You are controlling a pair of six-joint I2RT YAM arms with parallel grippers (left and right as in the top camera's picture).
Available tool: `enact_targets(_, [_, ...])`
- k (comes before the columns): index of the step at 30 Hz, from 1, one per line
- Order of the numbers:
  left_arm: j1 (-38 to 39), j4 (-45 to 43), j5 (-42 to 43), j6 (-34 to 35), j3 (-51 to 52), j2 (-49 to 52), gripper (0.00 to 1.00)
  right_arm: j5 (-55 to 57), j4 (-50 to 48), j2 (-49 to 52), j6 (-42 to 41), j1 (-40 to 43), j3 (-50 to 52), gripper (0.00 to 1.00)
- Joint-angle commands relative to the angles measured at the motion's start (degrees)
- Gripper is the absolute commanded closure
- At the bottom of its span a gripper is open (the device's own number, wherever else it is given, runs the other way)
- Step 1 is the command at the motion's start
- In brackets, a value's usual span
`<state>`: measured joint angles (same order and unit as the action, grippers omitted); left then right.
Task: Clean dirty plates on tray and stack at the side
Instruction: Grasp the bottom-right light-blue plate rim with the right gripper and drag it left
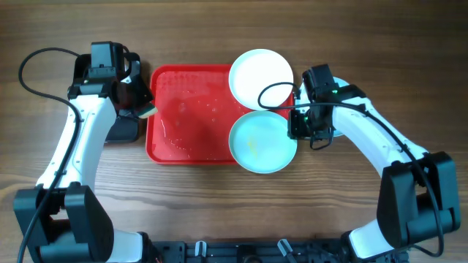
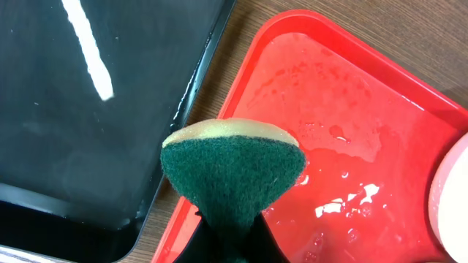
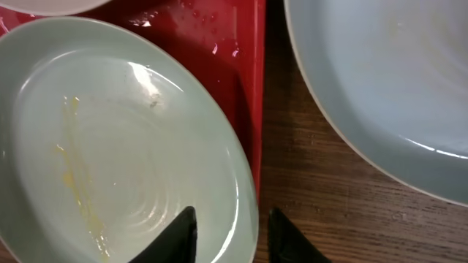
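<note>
The right wrist and overhead views reveal a third plate (image 3: pixel 380 95) on the surface (image 3: pixel 307 197), with the right hand (image 3: pixel 232 234) parted astride the rim of the smeared plate (image 3: pixel 110 146); the left hand (image 2: pixel 232 245) clamps a sponge (image 2: pixel 234 172).

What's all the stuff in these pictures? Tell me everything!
tray: one, red, wet, middle of the table.
white plate: one, cream-white, tray's far right corner.
smeared plate: one, pale mint with a yellow smear, tray's near right corner.
other mint plate: one, pale mint, on the table just right of the tray.
bin: one, black, left of the tray.
sponge: one, green and yellow, at the tray's left edge.
table: one, brown wood, under everything.
left gripper: one, black, shut on the sponge.
right gripper: one, black, open, jaws either side of the smeared plate's rim.
</note>
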<state>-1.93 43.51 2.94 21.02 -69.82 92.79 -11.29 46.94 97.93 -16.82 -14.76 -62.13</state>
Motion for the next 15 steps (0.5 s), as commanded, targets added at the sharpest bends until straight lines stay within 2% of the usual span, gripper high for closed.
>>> enact_targets(1, [0.13,-0.2,0.46,-1.33,-0.26,0.35,0.96,1.46,-0.94,0.22,-1.29,-0.2,1.95,0.71])
enact_targets(10, [0.13,-0.2,0.46,-1.31,-0.26,0.35,0.96,1.03,-3.85,0.22,-2.73,-0.2,4.42,0.74])
enact_targets(12, [0.13,-0.2,0.46,-1.31,-0.26,0.35,0.96,1.03,-4.42,0.22,-2.75,-0.2,4.48,0.79])
enact_targets(15, [0.13,-0.17,0.48,-1.33,-0.26,0.35,0.96,1.01,-4.96,0.22,-2.93,-0.2,4.5,0.92])
